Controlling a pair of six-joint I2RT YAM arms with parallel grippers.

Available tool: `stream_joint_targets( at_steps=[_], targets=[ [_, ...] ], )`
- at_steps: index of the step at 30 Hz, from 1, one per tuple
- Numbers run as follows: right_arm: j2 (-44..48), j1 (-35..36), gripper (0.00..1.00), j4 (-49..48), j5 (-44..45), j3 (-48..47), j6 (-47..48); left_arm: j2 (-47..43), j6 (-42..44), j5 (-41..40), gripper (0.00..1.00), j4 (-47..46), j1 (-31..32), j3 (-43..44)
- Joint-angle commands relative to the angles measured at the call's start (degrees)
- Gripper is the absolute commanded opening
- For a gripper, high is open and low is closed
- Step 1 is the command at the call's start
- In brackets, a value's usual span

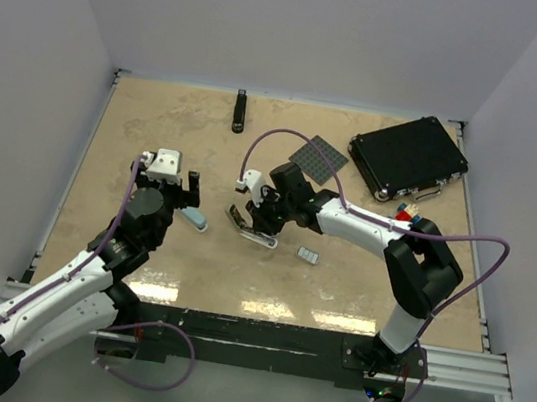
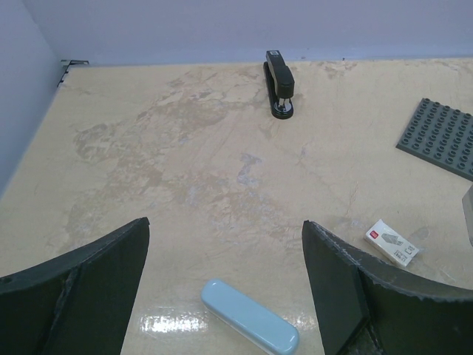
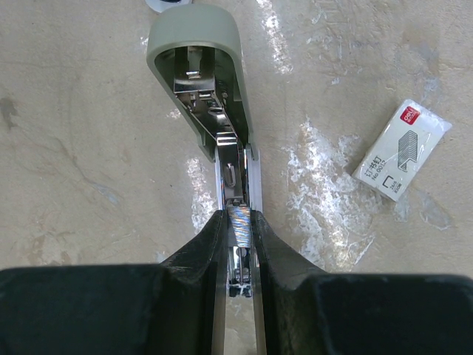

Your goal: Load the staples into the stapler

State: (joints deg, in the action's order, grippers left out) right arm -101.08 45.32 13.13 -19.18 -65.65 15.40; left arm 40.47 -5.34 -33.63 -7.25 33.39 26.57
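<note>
Nearest the arms, the box of staples lies alone on the table, a little to the right of the stapler. The stapler lies open, with its green lid flipped back and its shiny metal track showing. The right gripper is pinched tight on a short strip of staples and holds it right in the track. So the step in hand looks like putting the staples in. Next, the strip likely needs to sit flat and straight in the track, then the fingers can let go and the lid can be shut. To the left, the blue part lies just under the left gripper, which hangs wide apart and holds nothing. The box lies just to the right of the stapler. Far back stands the black stapler.
</note>
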Motion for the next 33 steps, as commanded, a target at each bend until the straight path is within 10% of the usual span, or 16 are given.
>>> stream_joint_targets(
  at_steps=[1,33],
  targets=[
    [0.3,0.0,0.11,0.3,-1.2,-0.3,0.6,-0.6,-0.2,0.3,0.88,-2.7,-0.4,0.2],
    [-1.1,0.0,0.12,0.1,1.8,1.5,-3.4,-0.7,-0.3,0.6,0.88,-2.7,-0.5,0.2]
  ],
)
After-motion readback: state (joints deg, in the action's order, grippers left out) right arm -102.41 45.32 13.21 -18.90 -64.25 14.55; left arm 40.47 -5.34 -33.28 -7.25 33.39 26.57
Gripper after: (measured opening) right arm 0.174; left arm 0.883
